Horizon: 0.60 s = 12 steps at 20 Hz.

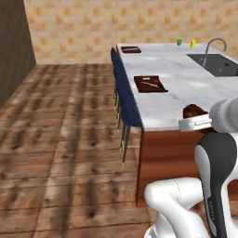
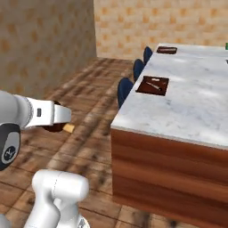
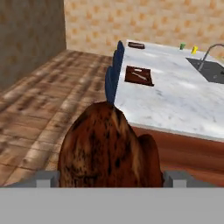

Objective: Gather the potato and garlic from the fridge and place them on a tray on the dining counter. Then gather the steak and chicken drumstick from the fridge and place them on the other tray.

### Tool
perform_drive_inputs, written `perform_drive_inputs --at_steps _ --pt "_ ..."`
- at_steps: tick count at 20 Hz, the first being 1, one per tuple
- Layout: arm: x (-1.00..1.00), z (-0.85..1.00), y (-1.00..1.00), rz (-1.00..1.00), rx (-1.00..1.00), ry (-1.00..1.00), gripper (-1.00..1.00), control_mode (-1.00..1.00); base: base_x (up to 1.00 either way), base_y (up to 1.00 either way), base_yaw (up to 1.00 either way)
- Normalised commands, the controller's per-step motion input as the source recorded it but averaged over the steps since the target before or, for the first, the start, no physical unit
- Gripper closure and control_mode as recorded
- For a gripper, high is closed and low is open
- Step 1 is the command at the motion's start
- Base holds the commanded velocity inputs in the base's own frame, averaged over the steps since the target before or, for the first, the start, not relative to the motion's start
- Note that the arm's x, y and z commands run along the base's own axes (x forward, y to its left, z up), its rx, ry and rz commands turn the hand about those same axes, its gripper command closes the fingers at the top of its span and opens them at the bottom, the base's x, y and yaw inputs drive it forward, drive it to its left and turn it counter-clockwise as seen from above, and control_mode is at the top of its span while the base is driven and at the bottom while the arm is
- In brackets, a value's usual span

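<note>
dining counter: marble top | near tray | far tray | sink

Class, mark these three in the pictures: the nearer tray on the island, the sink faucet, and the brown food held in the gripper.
Nearer tray [image 1: 150, 84], left base view, on its dark middle.
Faucet [image 1: 214, 44], left base view, on its curved neck.
Brown food [image 3: 107, 148], hand view, on its front face between the finger tips.

The white arm rose from its base and bent forward. Its gripper stood wide, fingers clamped around a brown load.
</note>
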Motion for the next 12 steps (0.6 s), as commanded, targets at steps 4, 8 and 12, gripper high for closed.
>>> perform_drive_inputs --at_steps 4,8,12 --pt "0.0 0.0 0.0 0.0 0.0 0.0 1.0 1.0 0.42 0.72 -0.67" --pt "0.0 0.0 0.0 0.0 0.0 0.0 1.0 1.0 0.68 0.94 -0.55" --pt "0.0 0.0 0.0 0.0 0.0 0.0 1.0 1.0 0.77 1.0 -0.46"
